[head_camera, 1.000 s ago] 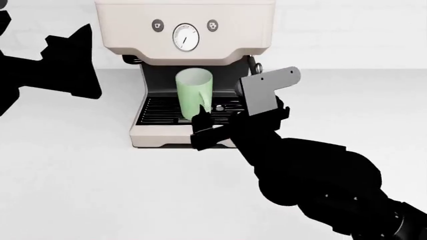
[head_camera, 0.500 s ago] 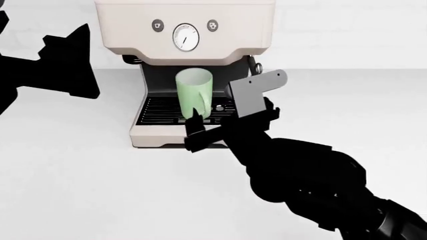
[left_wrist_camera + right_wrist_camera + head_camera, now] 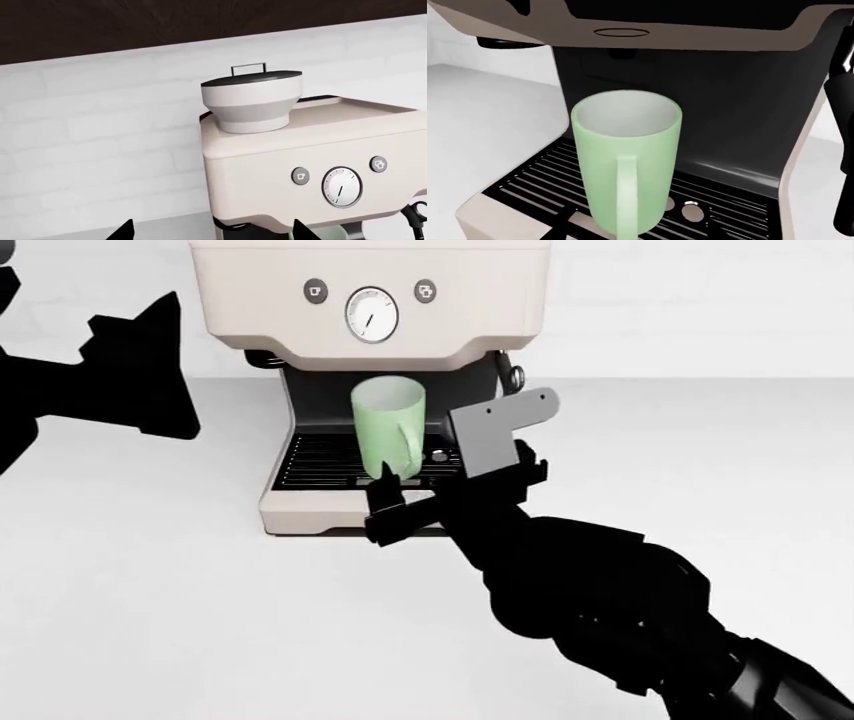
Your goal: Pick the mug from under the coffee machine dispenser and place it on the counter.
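The pale-green mug (image 3: 388, 428) stands upright on the black drip grate (image 3: 314, 460) in the recess of the cream coffee machine dispenser (image 3: 367, 280). Its handle (image 3: 627, 200) faces my right gripper (image 3: 394, 502). That gripper is open just in front of the mug's base, both dark fingertips in front of the mug (image 3: 626, 150), not closed on it. My left gripper (image 3: 187, 360) hovers open to the left of the machine, above the white counter (image 3: 160, 590). In the left wrist view its fingertips (image 3: 123, 231) stand wide apart with nothing between them.
A steam wand (image 3: 509, 368) hangs at the machine's right side, close to my right wrist. A grey bean hopper (image 3: 252, 100) sits on top of the machine. A white brick wall (image 3: 100, 125) runs behind. White counter surface spreads left, right and in front of the machine.
My right gripper has moved left and closer to the mug, now lined up with its handle. The left arm and the mug have stayed put.
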Motion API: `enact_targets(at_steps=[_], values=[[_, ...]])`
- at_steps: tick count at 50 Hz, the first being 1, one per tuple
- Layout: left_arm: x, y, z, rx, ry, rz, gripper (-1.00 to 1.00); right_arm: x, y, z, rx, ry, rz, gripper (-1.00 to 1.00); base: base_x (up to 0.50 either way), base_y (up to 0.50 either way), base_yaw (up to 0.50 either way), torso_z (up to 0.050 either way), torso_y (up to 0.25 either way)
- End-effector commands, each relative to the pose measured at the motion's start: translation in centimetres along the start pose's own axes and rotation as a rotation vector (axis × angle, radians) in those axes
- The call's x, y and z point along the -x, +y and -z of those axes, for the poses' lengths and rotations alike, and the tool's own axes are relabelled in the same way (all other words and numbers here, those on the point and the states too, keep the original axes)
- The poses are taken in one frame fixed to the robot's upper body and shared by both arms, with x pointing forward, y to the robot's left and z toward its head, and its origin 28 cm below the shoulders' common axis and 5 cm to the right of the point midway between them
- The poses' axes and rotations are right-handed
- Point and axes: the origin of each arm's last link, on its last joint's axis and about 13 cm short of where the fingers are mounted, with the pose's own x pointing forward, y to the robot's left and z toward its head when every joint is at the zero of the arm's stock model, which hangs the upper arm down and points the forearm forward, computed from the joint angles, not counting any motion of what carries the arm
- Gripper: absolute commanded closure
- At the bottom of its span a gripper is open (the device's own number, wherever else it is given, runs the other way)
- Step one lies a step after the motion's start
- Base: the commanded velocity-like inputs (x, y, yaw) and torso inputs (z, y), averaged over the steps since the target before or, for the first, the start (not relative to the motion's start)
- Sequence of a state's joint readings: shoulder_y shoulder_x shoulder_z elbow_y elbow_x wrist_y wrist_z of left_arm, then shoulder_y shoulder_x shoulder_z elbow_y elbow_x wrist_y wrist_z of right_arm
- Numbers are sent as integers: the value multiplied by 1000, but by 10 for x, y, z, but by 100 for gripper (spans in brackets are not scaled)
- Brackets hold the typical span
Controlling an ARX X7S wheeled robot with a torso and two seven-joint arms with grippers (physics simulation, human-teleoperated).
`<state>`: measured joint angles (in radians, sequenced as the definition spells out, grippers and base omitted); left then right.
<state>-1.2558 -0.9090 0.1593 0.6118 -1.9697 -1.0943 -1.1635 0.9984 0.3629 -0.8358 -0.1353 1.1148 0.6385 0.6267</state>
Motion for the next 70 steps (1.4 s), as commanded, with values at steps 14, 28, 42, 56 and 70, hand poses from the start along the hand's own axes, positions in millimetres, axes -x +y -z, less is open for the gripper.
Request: enact_targets(at_steps=[14, 28, 42, 56, 70], values=[[0, 1, 1, 3, 2, -3, -100, -10, -2, 6, 2, 12, -6, -100, 0, 0, 0, 0, 0], [-2, 0, 3, 4, 6, -2, -100, -14, -3, 10, 10, 19, -18, -100, 0, 0, 0, 0, 0], [-2, 1, 3, 4, 5, -5, -100, -17, -4, 11, 14, 24, -27, -100, 0, 0, 0, 0, 0], [-1, 1, 4, 4, 3, -7, -100, -17, -4, 12, 17, 16, -20, 100, 0, 0, 0, 0, 0], [-1, 1, 4, 6, 4, -3, -100, -15, -5, 9, 23, 4, -20, 100, 0, 0, 0, 0, 0]])
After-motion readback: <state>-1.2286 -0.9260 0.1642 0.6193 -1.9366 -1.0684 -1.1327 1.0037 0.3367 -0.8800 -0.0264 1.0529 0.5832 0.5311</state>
